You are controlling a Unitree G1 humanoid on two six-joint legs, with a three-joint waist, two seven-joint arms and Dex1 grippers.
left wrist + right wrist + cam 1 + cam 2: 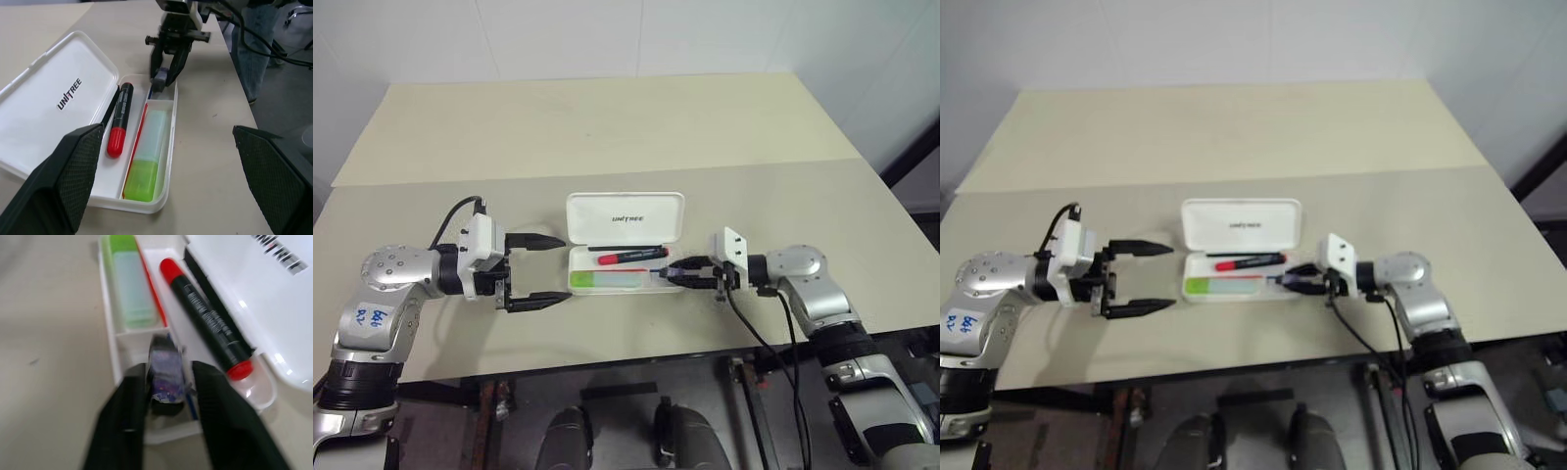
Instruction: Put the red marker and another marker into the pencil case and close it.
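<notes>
The white pencil case [625,211] lies open at mid-table with its lid folded back. The red marker [120,120] lies in the rear compartment. The mint-green marker [146,156] lies in the front one. My right gripper [671,272] reaches in at the case's right end. Its fingers straddle a short dark purple stub [166,377] over the small end compartment, and a narrow gap shows on one side. My left gripper [564,267] hovers just left of the case, wide open with nothing between its fingers.
The table's front edge [607,360] runs close below both arms. A black cable [759,333] hangs from the right wrist over that edge. A seam [607,174] crosses the beige tabletop behind the case.
</notes>
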